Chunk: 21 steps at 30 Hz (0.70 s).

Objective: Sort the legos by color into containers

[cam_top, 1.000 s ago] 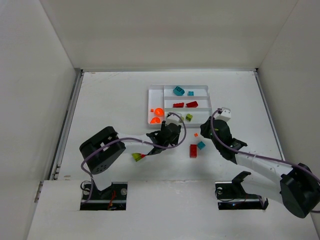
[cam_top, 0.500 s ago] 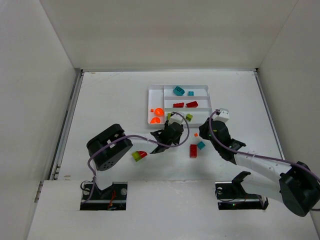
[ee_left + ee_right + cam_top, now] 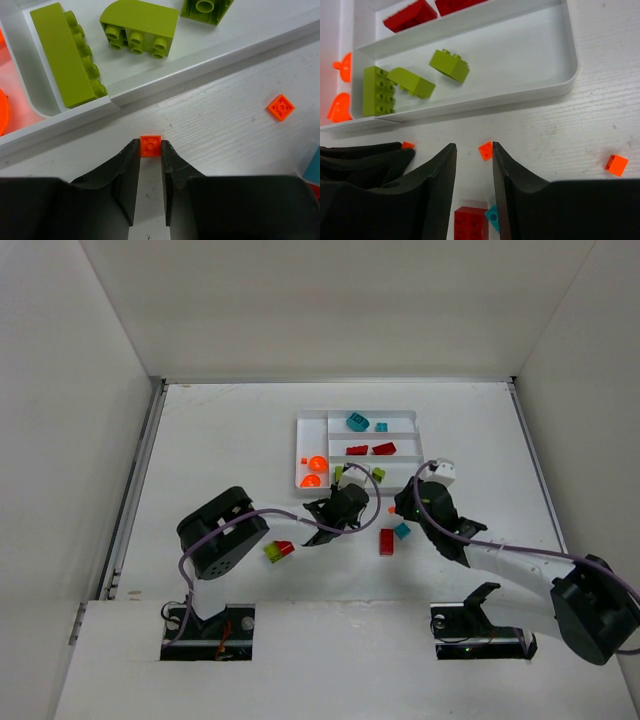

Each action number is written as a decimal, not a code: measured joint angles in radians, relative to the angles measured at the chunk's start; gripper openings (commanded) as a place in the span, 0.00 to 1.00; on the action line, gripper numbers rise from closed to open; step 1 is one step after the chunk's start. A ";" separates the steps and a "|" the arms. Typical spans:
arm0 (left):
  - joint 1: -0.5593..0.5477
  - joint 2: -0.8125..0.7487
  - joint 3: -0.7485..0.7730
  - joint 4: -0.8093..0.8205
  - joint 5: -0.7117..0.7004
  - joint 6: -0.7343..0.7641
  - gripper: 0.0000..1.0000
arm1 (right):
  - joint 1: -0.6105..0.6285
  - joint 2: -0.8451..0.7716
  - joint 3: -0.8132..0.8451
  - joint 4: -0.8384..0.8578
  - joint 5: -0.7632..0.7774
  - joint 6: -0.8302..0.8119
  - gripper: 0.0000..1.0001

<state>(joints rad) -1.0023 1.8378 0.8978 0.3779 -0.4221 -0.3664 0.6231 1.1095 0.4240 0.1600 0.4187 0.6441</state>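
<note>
Left claw (image 3: 149, 144) clenched on a small orange plate (image 3: 150, 146), by the very tips only, on the tabletop (image 3: 225, 130) just outside the tray (image 3: 210, 62) wall; advise slow vertical lift toward the orange section (image 3: 20, 95); right claw (image 3: 473, 147) released, above a second orange plate (image 3: 485, 150).

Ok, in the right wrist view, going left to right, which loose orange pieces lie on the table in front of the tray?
half-hidden orange tile → flat orange tile → small orange brick
</note>
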 measured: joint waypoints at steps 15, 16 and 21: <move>-0.010 -0.201 -0.109 0.000 0.017 -0.001 0.17 | 0.013 0.231 0.084 -0.071 -0.024 0.000 0.51; -0.008 -0.238 -0.127 0.002 0.022 -0.002 0.17 | 0.013 0.252 0.100 -0.072 -0.026 -0.004 0.51; 0.022 -0.365 -0.206 0.029 0.031 -0.005 0.17 | 0.014 0.320 0.155 -0.085 -0.030 -0.020 0.51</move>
<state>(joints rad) -0.9802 1.4731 0.6914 0.4072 -0.3912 -0.3717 0.6376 1.4296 0.5789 0.0750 0.3885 0.6243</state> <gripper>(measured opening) 0.174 0.512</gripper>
